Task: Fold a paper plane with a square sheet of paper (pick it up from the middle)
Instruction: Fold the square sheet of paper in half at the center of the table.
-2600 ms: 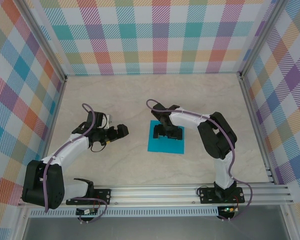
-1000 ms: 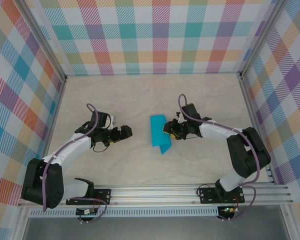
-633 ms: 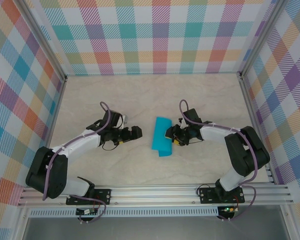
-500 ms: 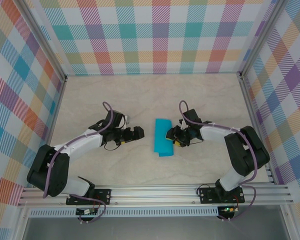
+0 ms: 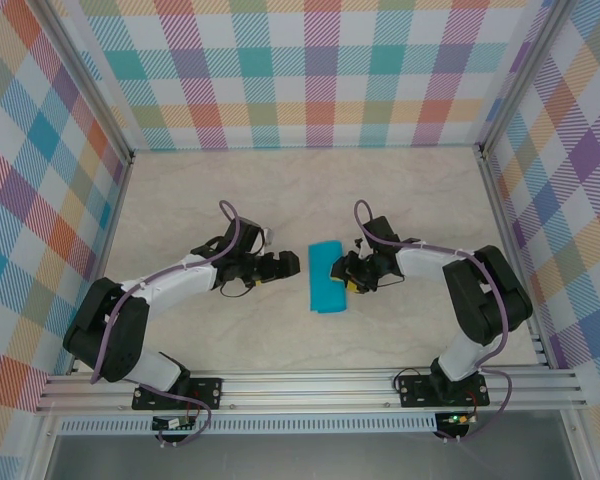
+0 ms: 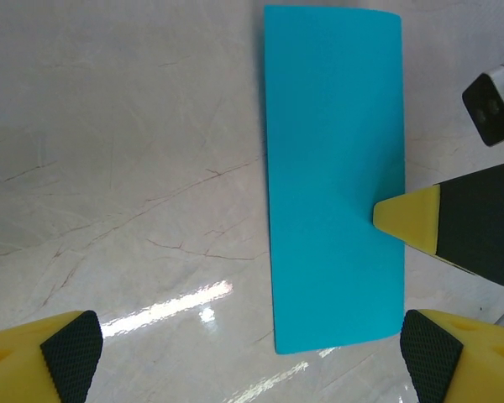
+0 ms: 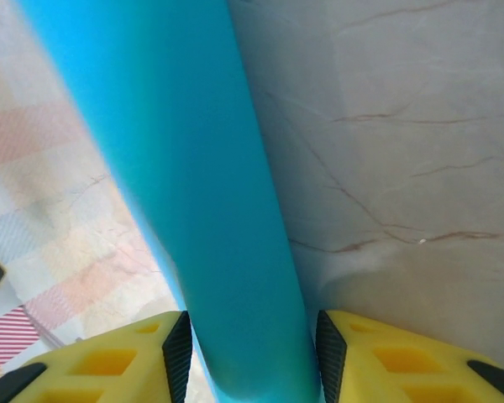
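At mid-table, the right hand point(image 5: 346, 277) pinches the folded paper point(image 5: 325, 282).

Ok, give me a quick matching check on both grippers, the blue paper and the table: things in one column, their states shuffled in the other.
Things:
1. left gripper
2. right gripper
3. square sheet of paper
4. table

States:
a. pale, marble-patterned
b. clamped on the paper's edge
c. open, pointing at the paper
d. narrow blue rectangle

Pairs: 1-c, 2-b, 3-d, 4-a.
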Tool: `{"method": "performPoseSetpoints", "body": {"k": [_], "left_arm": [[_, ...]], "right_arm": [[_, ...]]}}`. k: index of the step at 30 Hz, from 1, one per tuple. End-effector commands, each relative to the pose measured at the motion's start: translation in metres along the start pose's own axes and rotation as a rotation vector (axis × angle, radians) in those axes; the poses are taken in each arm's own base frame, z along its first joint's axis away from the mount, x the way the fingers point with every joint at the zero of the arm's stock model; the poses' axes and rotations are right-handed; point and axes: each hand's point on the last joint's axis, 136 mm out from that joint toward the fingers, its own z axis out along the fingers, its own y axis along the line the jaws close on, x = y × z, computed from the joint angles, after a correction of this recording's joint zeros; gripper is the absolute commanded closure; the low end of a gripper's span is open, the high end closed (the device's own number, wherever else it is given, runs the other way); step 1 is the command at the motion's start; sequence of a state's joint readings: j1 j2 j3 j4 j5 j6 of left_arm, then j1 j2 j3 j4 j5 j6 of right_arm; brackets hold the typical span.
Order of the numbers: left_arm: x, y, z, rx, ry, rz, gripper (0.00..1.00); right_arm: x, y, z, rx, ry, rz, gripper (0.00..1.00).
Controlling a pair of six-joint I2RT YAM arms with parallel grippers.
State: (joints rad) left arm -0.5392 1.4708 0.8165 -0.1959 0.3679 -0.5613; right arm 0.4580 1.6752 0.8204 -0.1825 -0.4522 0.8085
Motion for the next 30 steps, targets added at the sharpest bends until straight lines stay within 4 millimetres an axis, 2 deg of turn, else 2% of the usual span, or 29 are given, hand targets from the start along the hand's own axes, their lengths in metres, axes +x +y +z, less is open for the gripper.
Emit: {"method": "performPoseSetpoints", "body": {"k": [1,12,13,16,18,24,30], "left_arm": [[-0.007,-0.007,-0.002,-0.004,-0.022,0.014,0.06],[-0.010,-0.010,-0.003,-0.006,-0.029,0.015,0.06],[-0.010,-0.010,-0.003,-0.006,-0.027,0.014,0.06],[-0.008,-0.010,-0.003,-0.003,-0.022,0.015,0.06],[-0.007,-0.010,-0.002,0.001,-0.017,0.016,0.06],[-0.007,-0.011,0.000,0.005,-0.009,0.019,0.07],[-0.007,-0.014,0.002,0.008,-0.001,0.030,0.09]], "right_arm": [[0.000,0.019,0.003,-0.112,0.015,0.038,0.58],[0.006,0.046,0.004,-0.212,-0.027,0.108,0.63],[0.006,0.042,0.005,-0.187,-0.025,0.111,0.63],[0.009,0.014,0.008,-0.046,-0.034,0.132,0.61],[0.010,0.004,0.007,0.004,-0.042,0.120,0.57],[0.008,-0.008,-0.007,0.130,-0.071,0.075,0.46],[0.006,-0.018,-0.010,0.222,-0.058,0.048,0.45]]}}
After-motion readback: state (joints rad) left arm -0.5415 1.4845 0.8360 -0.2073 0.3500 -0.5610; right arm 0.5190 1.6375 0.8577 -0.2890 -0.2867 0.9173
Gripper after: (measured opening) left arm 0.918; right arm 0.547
